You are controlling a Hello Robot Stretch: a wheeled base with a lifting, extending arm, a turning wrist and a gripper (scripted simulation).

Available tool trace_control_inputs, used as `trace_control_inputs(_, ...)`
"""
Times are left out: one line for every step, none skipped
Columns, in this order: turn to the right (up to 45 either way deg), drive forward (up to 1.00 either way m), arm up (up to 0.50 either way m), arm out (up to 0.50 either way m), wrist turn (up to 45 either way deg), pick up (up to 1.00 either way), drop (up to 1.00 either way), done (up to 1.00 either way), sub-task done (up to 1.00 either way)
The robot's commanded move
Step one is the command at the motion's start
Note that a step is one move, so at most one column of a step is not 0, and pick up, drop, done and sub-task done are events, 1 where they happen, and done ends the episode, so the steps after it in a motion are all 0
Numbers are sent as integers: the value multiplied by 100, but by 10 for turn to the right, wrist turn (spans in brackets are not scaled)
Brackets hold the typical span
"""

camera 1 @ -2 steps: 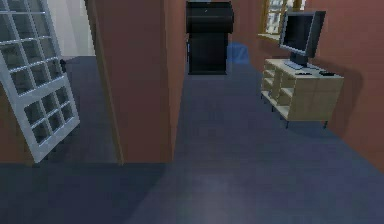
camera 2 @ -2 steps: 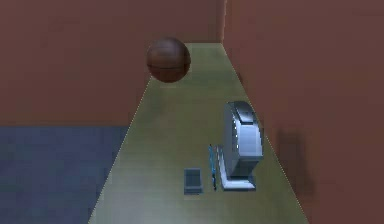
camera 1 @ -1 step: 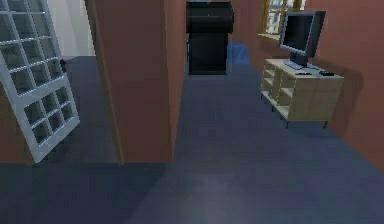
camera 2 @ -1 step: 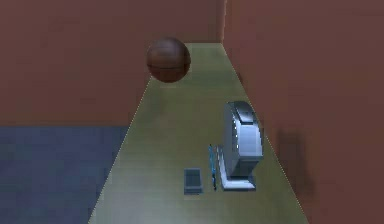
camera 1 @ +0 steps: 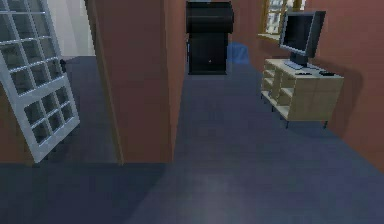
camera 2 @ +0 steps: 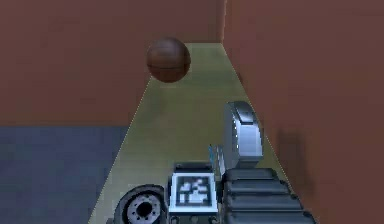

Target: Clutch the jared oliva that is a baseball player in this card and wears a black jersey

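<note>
Listing the arm's side, what do we enter first? (One)

Item: gripper (camera 2: 148, 206), dark body at the bottom edge, right of the white marker square (camera 2: 192, 190). Fingers: we cannot make them out, so whether they are apart or together we cannot tell, nor whether anything is held. (Two)

And beyond it? (One)

Item: long tan top (camera 2: 150, 130), running away between red-brown walls (camera 2: 300, 80). On it, a brown ball (camera 2: 168, 58) far out, and a grey rounded thing (camera 2: 243, 135), upright, near the arm on the view's right. (Two)

The card with the black-jerseyed player? (One)

Place: we cannot tell. Neither item on the tan top has a card's flat shape, so its direction from the gripper and its long axis go unentered. (Two)

Ahead of us? (One)

Item: television (camera 1: 300, 35) on a pale shelved stand (camera 1: 300, 95), forward view's right. Item: white glazed door (camera 1: 35, 90), left. Item: dark cabinet (camera 1: 210, 40), far end of the blue floor (camera 1: 220, 150). We judge the stand and the tan top the likeliest places to search, and the reach waits until we have a bearing (Two)
</note>
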Motion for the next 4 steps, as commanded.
trace_control_inputs(0, 0, 0, 4, 0, 0, 0, 0, 0)
trace_control_inputs(0, 0, 0, 0, 450, 0, 0, 0, 0)
trace_control_inputs(0, 0, 0, 0, 450, 0, 0, 0, 0)
trace_control_inputs(0, 0, 0, 0, 450, 0, 0, 0, 0)
